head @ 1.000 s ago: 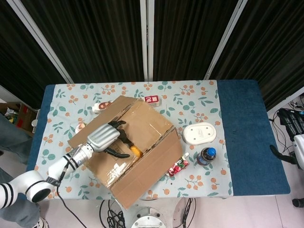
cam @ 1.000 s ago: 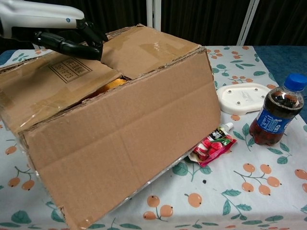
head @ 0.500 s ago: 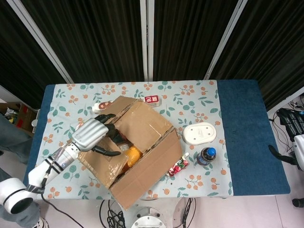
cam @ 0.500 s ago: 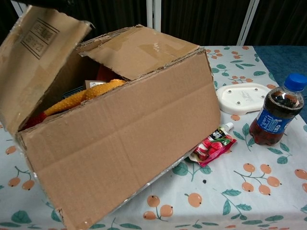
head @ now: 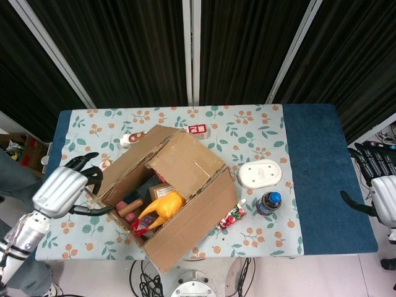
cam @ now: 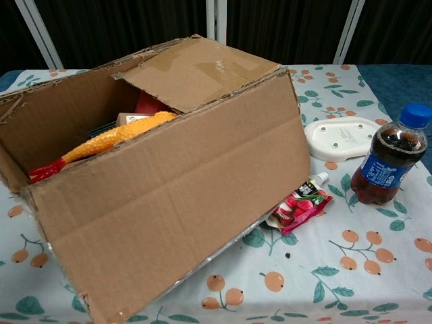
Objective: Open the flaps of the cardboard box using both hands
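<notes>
The cardboard box (head: 185,232) (cam: 169,209) stands askew in the middle of the table. Its left half gapes, showing an orange rubber toy (head: 162,204) (cam: 108,138) and other items inside. The right flap (head: 185,161) (cam: 199,67) still lies flat over the other half. My left hand (head: 62,189) is at the box's left corner, fingers and thumb either side of the edge; the left flap is hidden beneath it and no grip shows. My right hand (head: 377,185) hangs off the table's right side, fingers spread, holding nothing. The chest view shows neither hand.
A white dish (head: 260,173) (cam: 341,138), a cola bottle (head: 270,202) (cam: 388,165) and a red snack pouch (head: 232,216) (cam: 300,202) lie right of the box. A small red carton (head: 198,130) sits behind it. A blue cloth (head: 328,173) covers the table's right end.
My left hand has swung the left flap up and outward, moving left off the box top. The box's left half now shows its contents. My right hand has barely moved.
</notes>
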Tool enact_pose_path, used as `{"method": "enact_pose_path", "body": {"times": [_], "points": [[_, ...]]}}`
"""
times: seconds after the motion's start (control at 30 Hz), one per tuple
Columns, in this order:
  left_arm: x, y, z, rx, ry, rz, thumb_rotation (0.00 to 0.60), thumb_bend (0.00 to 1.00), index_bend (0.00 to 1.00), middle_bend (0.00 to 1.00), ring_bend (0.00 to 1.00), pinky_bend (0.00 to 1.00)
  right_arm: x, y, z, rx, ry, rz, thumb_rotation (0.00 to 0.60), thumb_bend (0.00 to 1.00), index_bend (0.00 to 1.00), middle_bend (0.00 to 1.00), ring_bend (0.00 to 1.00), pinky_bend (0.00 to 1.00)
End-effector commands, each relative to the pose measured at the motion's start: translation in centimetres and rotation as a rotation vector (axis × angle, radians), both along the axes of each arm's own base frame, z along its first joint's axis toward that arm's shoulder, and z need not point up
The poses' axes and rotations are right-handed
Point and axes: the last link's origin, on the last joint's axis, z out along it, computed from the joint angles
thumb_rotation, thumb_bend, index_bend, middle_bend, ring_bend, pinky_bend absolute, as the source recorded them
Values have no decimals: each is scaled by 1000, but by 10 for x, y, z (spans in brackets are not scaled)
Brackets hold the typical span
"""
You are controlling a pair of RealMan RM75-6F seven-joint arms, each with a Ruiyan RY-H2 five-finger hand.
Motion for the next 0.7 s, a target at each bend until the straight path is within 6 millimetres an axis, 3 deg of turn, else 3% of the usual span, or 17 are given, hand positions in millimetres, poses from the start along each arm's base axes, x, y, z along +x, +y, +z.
{"method": "enact_pose_path", "body": {"times": [0.03,0.3,0.47,0.6,0.7], "points": [[-17,-27,16,20,-32,70,59,0,664,396,102,209,2,0,-2,4,-1,4,600,177,0,0,0,0],[-39,-45,36,79,-125,128,51,0,627,387,103,209,4,4,-7,16,0,15,600,176,0,0,0,0],[-45,-31,43,110,-164,131,54,0,420,345,104,209,5,9,-3,0,-3,18,600,177,0,0,0,0],[-42,-9,37,114,-169,130,174,0,196,278,103,209,6,13,2,-17,-14,23,600,176,0,0,0,0],[-29,10,23,125,-143,69,382,0,80,233,104,210,6,16,6,-30,-17,24,600,176,0,0,0,0]]}}
